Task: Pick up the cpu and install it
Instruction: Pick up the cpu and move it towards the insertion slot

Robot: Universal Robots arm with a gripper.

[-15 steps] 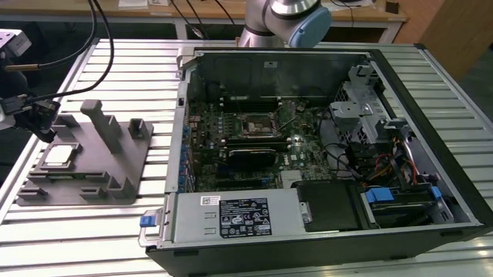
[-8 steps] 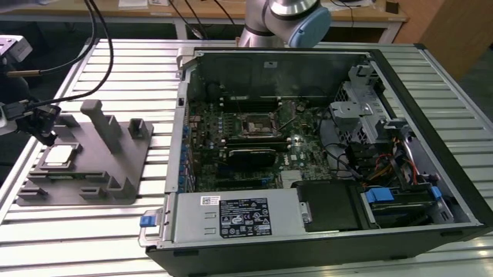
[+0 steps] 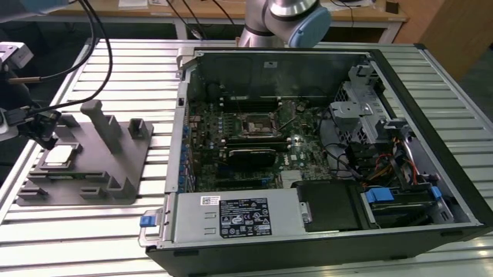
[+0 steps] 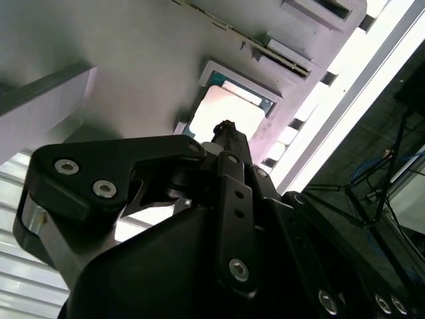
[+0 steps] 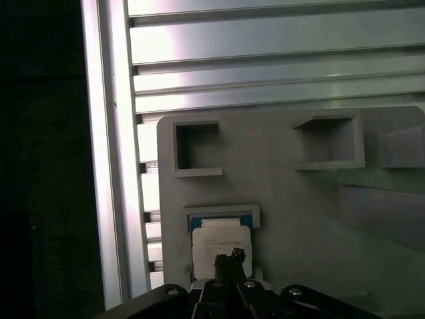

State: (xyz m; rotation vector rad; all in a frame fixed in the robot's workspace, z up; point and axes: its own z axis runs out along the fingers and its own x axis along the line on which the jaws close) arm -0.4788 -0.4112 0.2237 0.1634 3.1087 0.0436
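My end effector hangs over the grey fixture on the slatted worktop, at the exterior view's left. Its fingers are drawn together to a narrow tip, holding nothing. The cpu lies flat in a square recess of the fixture, just under that tip. It is a small square chip with a pale silver-white top and a thin darker, bluish rim.
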